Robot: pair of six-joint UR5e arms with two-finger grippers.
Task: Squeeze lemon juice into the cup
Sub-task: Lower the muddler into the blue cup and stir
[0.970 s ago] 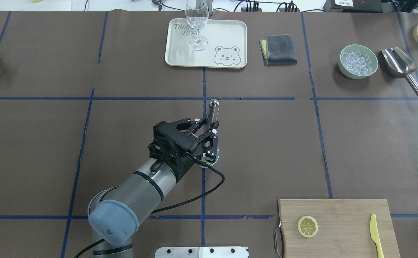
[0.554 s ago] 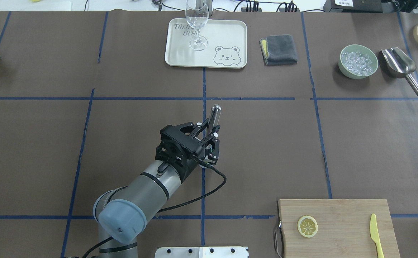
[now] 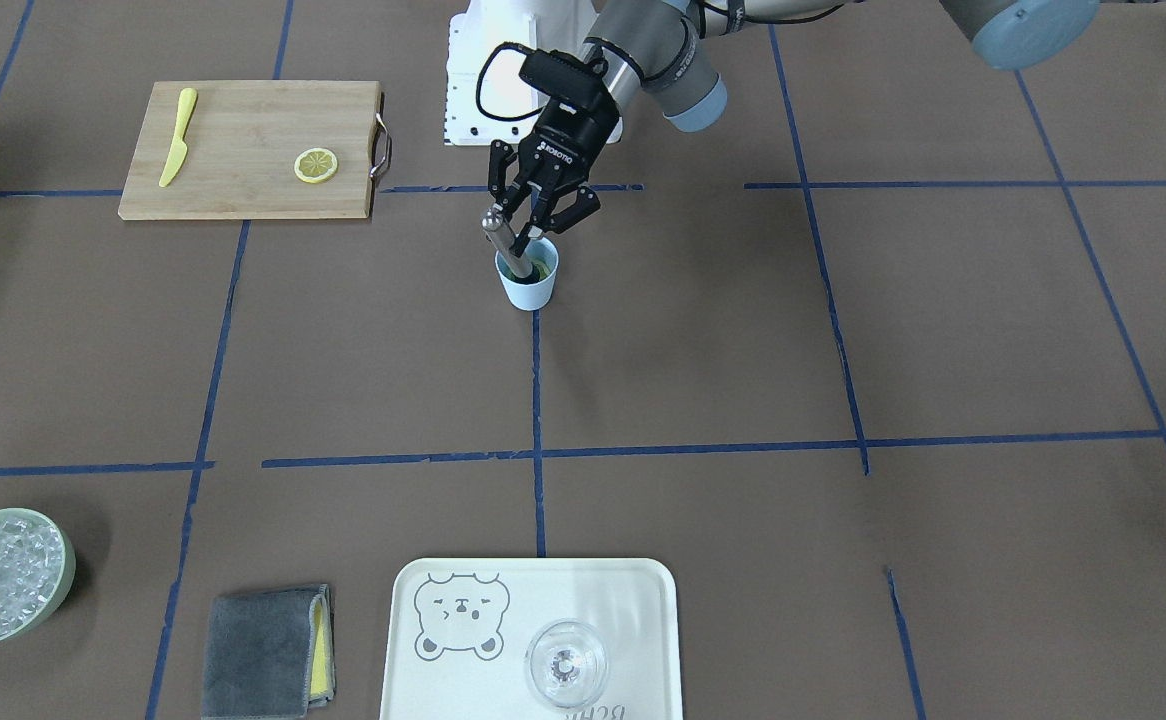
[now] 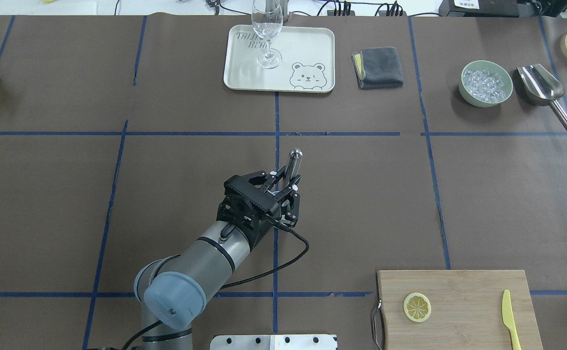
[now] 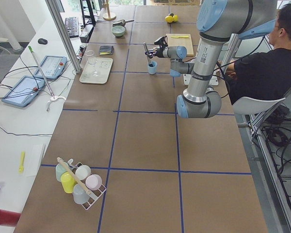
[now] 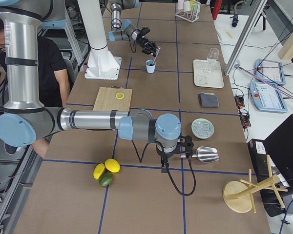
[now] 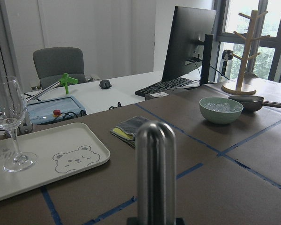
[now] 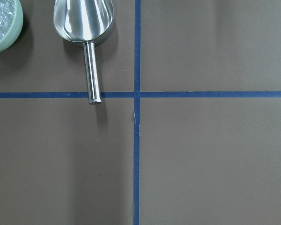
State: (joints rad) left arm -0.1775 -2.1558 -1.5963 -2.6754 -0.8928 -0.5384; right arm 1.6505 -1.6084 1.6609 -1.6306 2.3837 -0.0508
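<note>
The light-blue cup (image 3: pixel 527 284) stands on the table's centre line in front of the robot. A bit of yellow-green lemon (image 3: pixel 542 267) shows inside its mouth. My left gripper (image 3: pixel 529 226) is shut on a steel rod (image 3: pixel 503 240) that slants down into the cup. In the overhead view the left gripper (image 4: pixel 286 188) and wrist hide the cup, and only the rod's rounded top (image 4: pixel 295 156) sticks out. The left wrist view shows the rod (image 7: pixel 155 173) up close. My right gripper (image 6: pixel 173 152) hangs over the far end of the table; it is open.
A cutting board (image 4: pixel 453 311) holds a flat lemon slice (image 4: pixel 416 306) and a yellow knife (image 4: pixel 510 318). A tray (image 4: pixel 308 43) with a wine glass (image 4: pixel 267 34), a grey cloth (image 4: pixel 378 67), a green ice bowl (image 4: pixel 486 83) and a steel scoop (image 4: pixel 543 90) line the far side.
My left gripper has moved down a little with the rod. The rod's top has come lower, and the wrist now covers the cup in the overhead view.
</note>
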